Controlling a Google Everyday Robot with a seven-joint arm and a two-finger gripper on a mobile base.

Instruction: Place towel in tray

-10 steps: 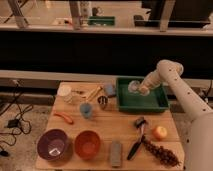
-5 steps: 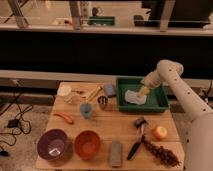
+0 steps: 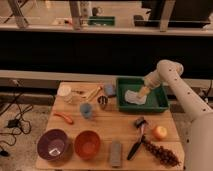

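A pale, crumpled towel (image 3: 133, 96) lies inside the green tray (image 3: 150, 106) at the back right of the wooden table. My gripper (image 3: 144, 91) is at the end of the white arm that comes in from the right. It hangs low over the tray, at the towel's right edge. Whether it still touches the towel cannot be made out.
On the table (image 3: 112, 125) stand a purple bowl (image 3: 54, 145), an orange bowl (image 3: 87, 144), a blue cup (image 3: 86, 110), a metal cup (image 3: 103, 102), a white container (image 3: 65, 91), a grey block (image 3: 116, 152), a black brush (image 3: 135, 145), an orange fruit (image 3: 160, 132) and dark grapes (image 3: 161, 153).
The towel has gone from bunched up at the gripper to lying lower and flatter on the tray floor. The gripper has stayed in place.
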